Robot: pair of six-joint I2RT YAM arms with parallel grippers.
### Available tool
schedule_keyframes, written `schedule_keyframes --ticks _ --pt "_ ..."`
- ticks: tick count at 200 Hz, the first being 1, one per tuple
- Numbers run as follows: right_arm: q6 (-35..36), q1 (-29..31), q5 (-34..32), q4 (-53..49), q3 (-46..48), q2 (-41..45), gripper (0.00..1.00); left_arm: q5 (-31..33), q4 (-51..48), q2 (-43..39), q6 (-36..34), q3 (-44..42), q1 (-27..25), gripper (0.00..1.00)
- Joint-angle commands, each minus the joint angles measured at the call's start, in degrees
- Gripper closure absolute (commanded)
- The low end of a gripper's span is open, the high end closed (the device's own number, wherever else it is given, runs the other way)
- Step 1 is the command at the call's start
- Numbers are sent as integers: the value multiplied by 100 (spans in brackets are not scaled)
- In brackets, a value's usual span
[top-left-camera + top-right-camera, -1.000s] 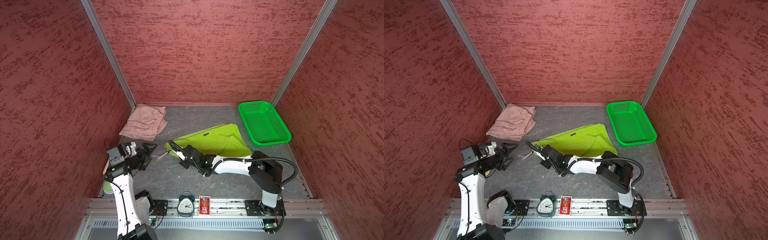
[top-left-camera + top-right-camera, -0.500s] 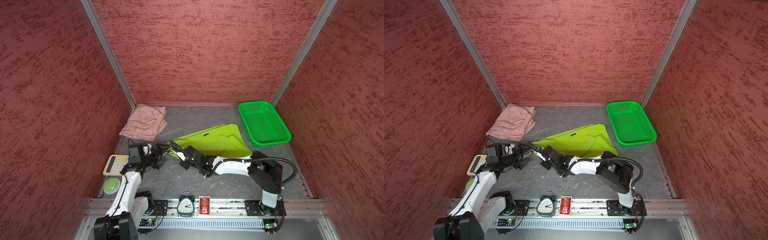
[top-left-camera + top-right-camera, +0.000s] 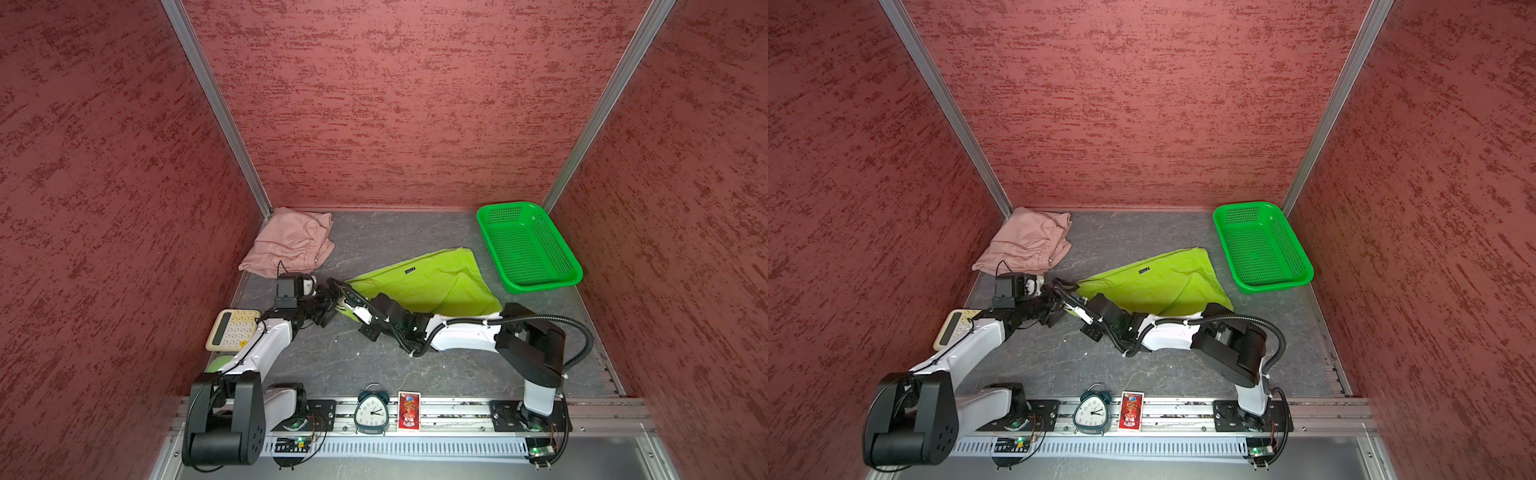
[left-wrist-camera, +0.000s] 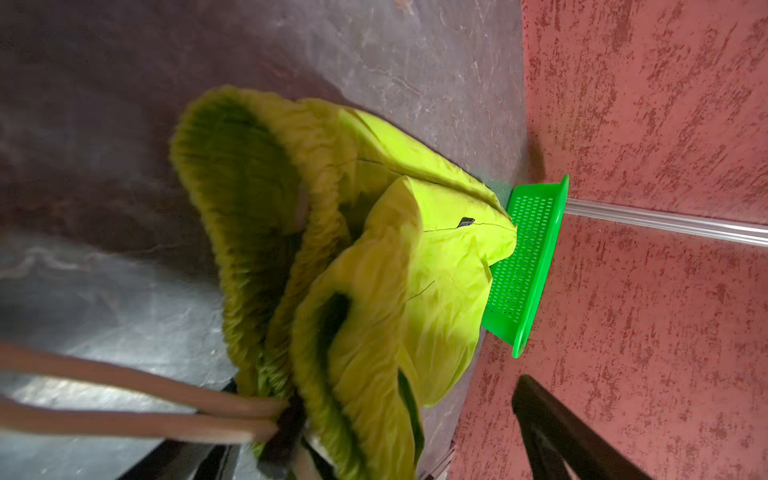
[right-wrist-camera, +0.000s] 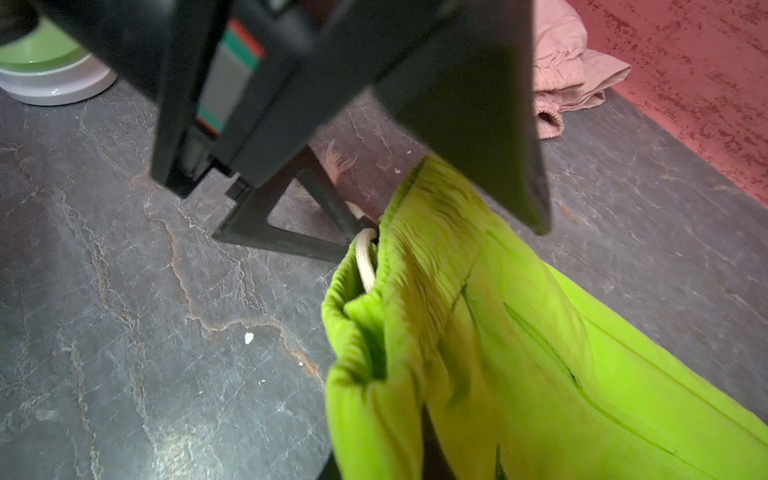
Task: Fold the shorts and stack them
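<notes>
The lime green shorts (image 3: 436,282) lie spread mid-table in both top views, with the waistband (image 5: 424,232) bunched at their left end. My right gripper (image 3: 348,308) is shut on that waistband, and green cloth covers its jaws in the right wrist view. My left gripper (image 3: 331,298) is open right beside it, the waistband and white drawstring (image 5: 365,257) lying between its fingers (image 5: 291,237). The pink shorts (image 3: 291,243) sit folded in the back left corner.
A bright green perforated basket (image 3: 540,286) stands at the back right. A calculator (image 3: 232,330) and a green dish (image 3: 218,365) lie at the left under my left arm. A clock (image 3: 371,411) and a red card box (image 3: 409,411) stand on the front rail.
My left arm has swung in from the left edge toward the middle, bringing its open gripper up to the green waistband. The right arm and the shorts have stayed put.
</notes>
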State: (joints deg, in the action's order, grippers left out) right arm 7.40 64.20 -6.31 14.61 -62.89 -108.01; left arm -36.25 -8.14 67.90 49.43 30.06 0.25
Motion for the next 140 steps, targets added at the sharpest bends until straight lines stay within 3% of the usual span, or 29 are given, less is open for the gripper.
schedule_keyframes --ticks 1,56,89,96,120,140 --pt "148 31 147 408 33 173 100 92 190 162 -328 57 -149 1" --pt "174 31 49 590 99 296 100 259 -86 389 -507 78 -262 7" --pt "162 83 78 637 207 454 100 227 -53 620 -694 230 -262 25" --pt "119 99 75 652 241 504 92 104 56 676 -733 250 -262 36" --pt "7 120 216 644 337 673 46 6 49 751 -853 375 -271 79" --pt "-256 112 291 643 533 1058 27 76 -464 696 -1151 648 -280 96"
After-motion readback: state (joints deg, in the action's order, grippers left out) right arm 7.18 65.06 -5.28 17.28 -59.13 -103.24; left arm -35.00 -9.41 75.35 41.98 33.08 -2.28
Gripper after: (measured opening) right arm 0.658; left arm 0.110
